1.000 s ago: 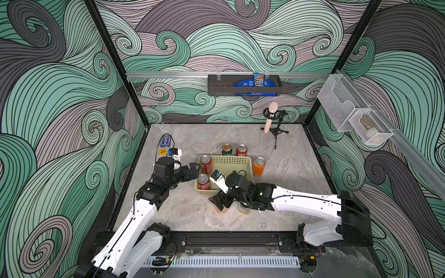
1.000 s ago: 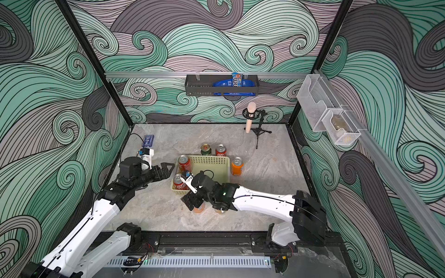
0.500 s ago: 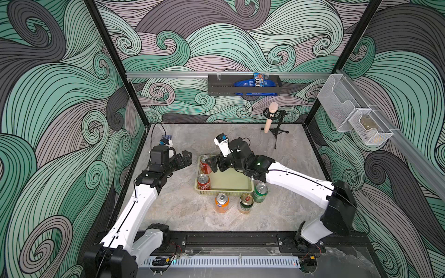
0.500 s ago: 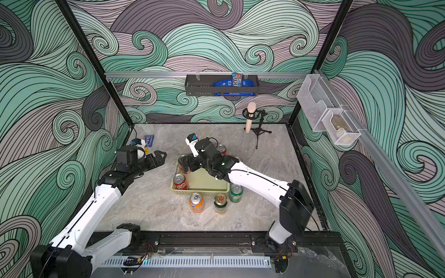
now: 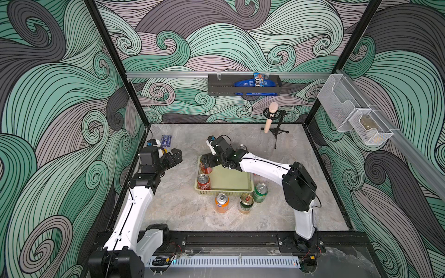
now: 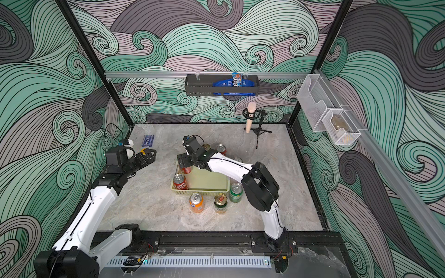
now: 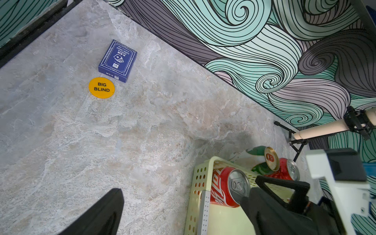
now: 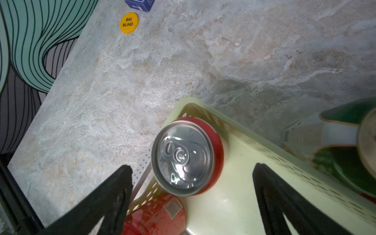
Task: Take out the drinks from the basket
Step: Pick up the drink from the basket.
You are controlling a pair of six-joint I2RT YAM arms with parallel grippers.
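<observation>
The pale yellow-green basket (image 5: 224, 192) (image 6: 199, 193) holds two red drinks, both along its left side. My right gripper (image 5: 207, 163) (image 8: 192, 168) hangs open over the far one (image 5: 206, 170) (image 8: 183, 156), its jaws wide of the can and not touching it. The near one (image 5: 203, 182) (image 8: 154, 215) stands free. Orange (image 5: 221, 202), dark green-gold (image 5: 246, 204) and bright green (image 5: 260, 192) cans stand on the table in front of the basket. More cans (image 6: 221, 149) stand behind it. My left gripper (image 5: 174, 156) (image 7: 189, 191) is open and empty, left of the basket.
A blue card box (image 5: 166, 140) (image 7: 118, 61) and a yellow "BIG BLIND" chip (image 7: 101, 87) lie at the far left. A microphone on a small tripod (image 5: 273, 120) stands at the back right. A black rack (image 5: 244, 87) hangs on the back wall.
My right arm swung from the table in front of the basket to its far left corner. The left arm drew back to the left. Three cans now show in front.
</observation>
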